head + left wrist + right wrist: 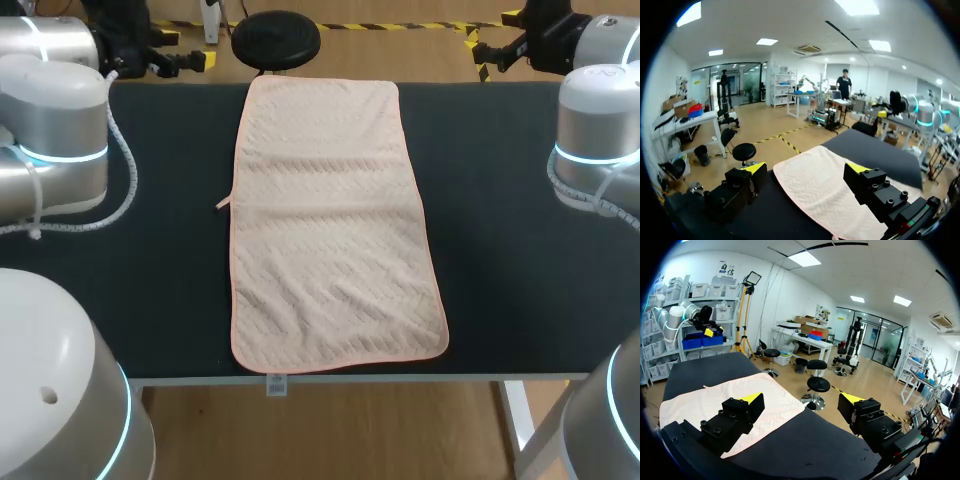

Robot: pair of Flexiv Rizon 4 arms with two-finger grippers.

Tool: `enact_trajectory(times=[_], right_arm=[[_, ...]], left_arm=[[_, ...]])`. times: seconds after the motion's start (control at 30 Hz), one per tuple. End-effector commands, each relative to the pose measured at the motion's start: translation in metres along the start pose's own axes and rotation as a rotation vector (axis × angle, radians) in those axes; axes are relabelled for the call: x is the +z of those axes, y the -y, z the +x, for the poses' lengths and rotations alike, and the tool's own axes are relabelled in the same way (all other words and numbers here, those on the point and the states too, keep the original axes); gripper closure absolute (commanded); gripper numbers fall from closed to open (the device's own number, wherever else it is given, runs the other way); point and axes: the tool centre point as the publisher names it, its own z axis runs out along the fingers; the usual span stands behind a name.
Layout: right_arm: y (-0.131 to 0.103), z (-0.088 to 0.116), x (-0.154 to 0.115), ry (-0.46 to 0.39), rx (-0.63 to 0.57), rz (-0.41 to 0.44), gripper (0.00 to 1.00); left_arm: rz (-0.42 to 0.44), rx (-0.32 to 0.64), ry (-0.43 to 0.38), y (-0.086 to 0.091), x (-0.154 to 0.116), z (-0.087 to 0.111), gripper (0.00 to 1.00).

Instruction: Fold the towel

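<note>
Centred on the dark surface point(500, 250), towel point(335, 220) lies flat, long axis 12-to-6, far short edge between left jaws at 11 and right jaws at 1, both wide apart and empty, left a shade nearer its corner.

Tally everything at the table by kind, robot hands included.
Pink towel: 1
Open hands, left hand and right hand: 2
Total: 3
</note>
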Motion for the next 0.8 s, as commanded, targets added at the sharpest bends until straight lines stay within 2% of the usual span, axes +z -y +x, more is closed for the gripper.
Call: enact_trajectory(times=[0.03,0.17,0.2,0.3,0.37,0.43,0.47,0.8], right_arm=[[-0.002,0.011,0.009,-0.104,-0.156,0.092,0.00],[0.000,0.029,0.016,-0.232,-0.352,0.260,0.00],[0.002,0.034,0.018,-0.259,-0.406,0.300,0.00],[0.005,0.044,0.021,-0.332,-0.459,0.364,0.00],[0.008,0.051,0.021,-0.387,-0.484,0.364,0.00],[0.010,0.055,0.021,-0.424,-0.483,0.387,0.00],[0.010,0.055,0.021,-0.424,-0.483,0.387,0.00],[0.010,0.055,0.021,-0.424,-0.483,0.387,0.00]], left_arm=[[-0.254,0.287,-0.098,0.003,0.015,-0.005,0.00],[-0.390,0.525,-0.155,-0.005,0.018,0.001,0.00],[-0.416,0.572,-0.174,-0.007,0.018,0.002,0.00],[-0.484,0.663,-0.220,-0.015,0.017,0.003,0.00],[-0.529,0.682,-0.221,-0.021,0.017,0.001,0.00],[-0.538,0.675,-0.236,-0.026,0.016,0.001,0.00],[-0.512,0.649,-0.248,-0.028,0.015,0.002,0.00],[-0.512,0.649,-0.248,-0.028,0.015,0.002,0.00]])
